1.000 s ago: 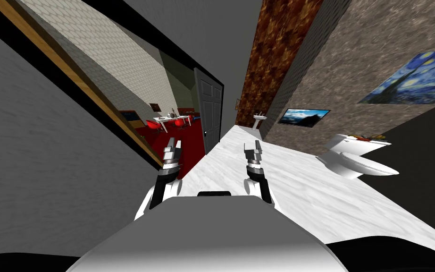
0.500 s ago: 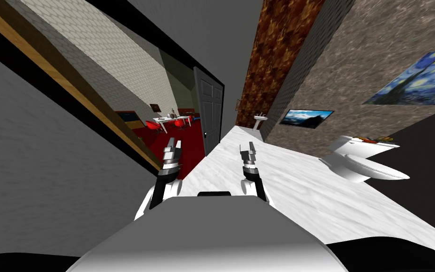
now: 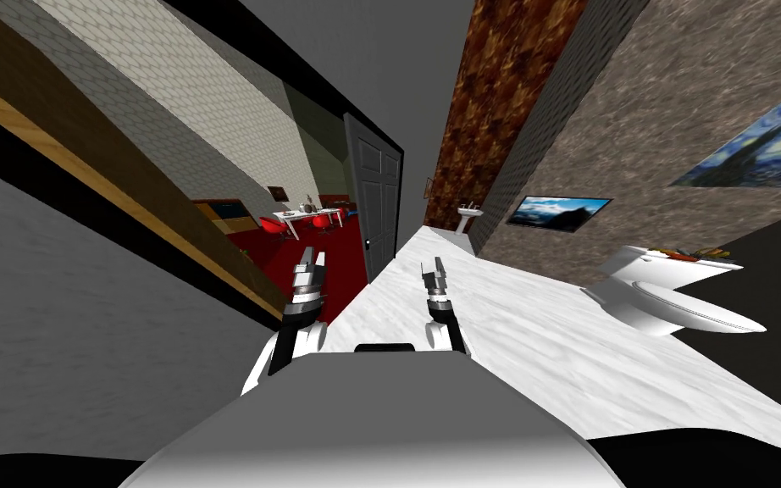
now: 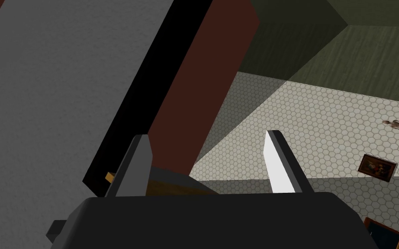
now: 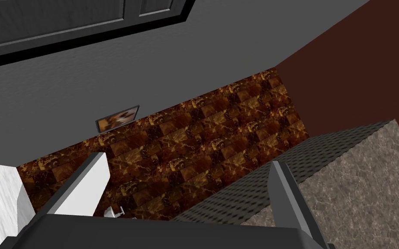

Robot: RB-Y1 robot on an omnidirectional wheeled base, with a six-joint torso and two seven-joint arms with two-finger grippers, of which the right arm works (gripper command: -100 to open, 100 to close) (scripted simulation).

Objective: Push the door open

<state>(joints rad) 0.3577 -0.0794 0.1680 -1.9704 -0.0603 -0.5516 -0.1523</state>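
Two grippers reach out ahead of me, low over the floor, and neither has hold of anything. The left gripper (image 3: 312, 256) hangs above the edge where the white marble floor (image 3: 541, 326) meets the red floor (image 3: 283, 254) of the next room. In its wrist view the fingers (image 4: 281, 166) stand about a third of the frame apart, with nothing between them. The right gripper (image 3: 433, 267) hangs over the marble, a little in from that same edge. Its fingers (image 5: 92, 175) are spread just as wide and are just as empty.

The dark grey panelled door (image 3: 378, 199) stands ahead at the far side of the doorway, on the line where the two floors meet. Its knob (image 3: 369, 242) is on the side toward the opening. The opening beside it is clear, and the red-floored room shows through it with a white table and red chairs (image 3: 300, 216). I judge the pushing not yet begun — the leaf is still where it was. Whether it can swing further I cannot tell from here.

Seen from the head, the door lies beyond both grippers and roughly between them, its knob edge nearer the left one. Neither gripper touches it. The right wrist view shows the panelled face off to one side, well apart from the fingertips. If a shove is wanted, an arm must first close that distance. A toilet (image 3: 668, 292) stands by the wall on my right, and a pedestal sink (image 3: 467, 213) at the far corner of the marble floor.
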